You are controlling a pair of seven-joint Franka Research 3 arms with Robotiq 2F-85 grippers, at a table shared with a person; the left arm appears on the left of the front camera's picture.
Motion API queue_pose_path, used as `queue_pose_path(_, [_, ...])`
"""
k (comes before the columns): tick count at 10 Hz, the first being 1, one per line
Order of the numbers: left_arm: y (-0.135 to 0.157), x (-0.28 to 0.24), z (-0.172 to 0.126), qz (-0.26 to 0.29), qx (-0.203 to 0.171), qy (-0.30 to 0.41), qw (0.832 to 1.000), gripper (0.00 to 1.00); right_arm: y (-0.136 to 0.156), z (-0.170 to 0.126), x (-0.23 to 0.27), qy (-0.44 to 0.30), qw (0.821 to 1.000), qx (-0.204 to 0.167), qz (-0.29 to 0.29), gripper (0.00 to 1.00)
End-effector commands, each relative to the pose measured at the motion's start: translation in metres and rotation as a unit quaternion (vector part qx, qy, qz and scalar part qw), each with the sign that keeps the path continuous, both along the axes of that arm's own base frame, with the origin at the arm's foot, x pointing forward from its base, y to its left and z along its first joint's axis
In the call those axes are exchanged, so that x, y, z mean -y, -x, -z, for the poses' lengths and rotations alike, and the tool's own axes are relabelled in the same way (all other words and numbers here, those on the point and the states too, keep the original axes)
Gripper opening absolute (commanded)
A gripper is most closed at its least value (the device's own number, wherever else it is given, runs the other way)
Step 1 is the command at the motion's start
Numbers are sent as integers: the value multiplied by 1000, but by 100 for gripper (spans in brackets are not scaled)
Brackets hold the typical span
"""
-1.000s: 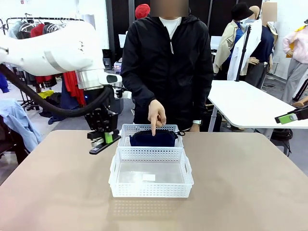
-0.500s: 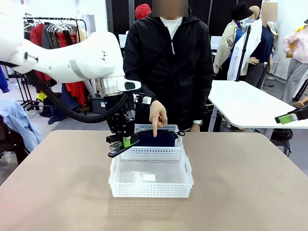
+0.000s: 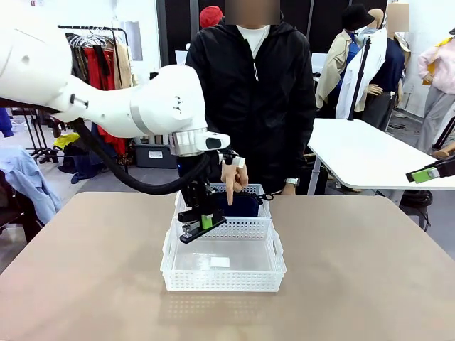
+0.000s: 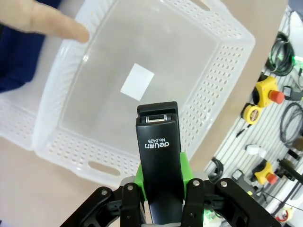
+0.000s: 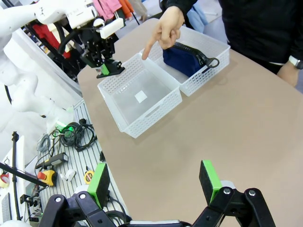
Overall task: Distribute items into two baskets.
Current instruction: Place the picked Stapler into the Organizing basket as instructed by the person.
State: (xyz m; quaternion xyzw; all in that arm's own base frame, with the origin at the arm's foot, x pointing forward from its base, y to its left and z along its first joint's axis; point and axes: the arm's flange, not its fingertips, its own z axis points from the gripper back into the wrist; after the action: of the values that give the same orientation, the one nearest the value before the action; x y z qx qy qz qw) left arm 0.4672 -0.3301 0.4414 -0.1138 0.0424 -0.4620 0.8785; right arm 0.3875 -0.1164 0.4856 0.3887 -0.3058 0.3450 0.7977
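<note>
Above near basket [image 3: 222, 273] | left tool [image 3: 202, 224] clamps stapler [image 4: 159, 163] | right tool [image 5: 155, 182] apart

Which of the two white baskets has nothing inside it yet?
The nearer basket, with the small white label on its floor, holds nothing; the farther basket already holds the navy pouch.

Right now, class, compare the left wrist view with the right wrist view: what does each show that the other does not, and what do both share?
Left wrist view alone: the printed top of the black stapler, clamped in the left hand.

Right wrist view alone: the open right hand above bare table, and the navy pouch's black loop, lying over the far basket's rim.

Both: the near basket with its white label, and the person's pointing finger.
</note>
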Motion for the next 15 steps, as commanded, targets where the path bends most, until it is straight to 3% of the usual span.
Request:
queue_pose_path(1, [-5, 7, 4, 35, 24, -2, 999, 12, 0, -2, -1, -5, 1000, 1, 2, 100])
queue_pose_path(7, [-15, 39, 50, 70, 64, -19, 995, 12, 0, -2, -1, -5, 1000, 1, 2, 100])
queue_pose_path(12, [6, 52, 84, 75, 111, -28, 991, 12, 0, -2, -1, -5, 1000, 1, 2, 100])
queue_pose_path(15, [10, 53, 100, 70, 113, -38, 990, 12, 0, -2, -1, -5, 1000, 1, 2, 100])
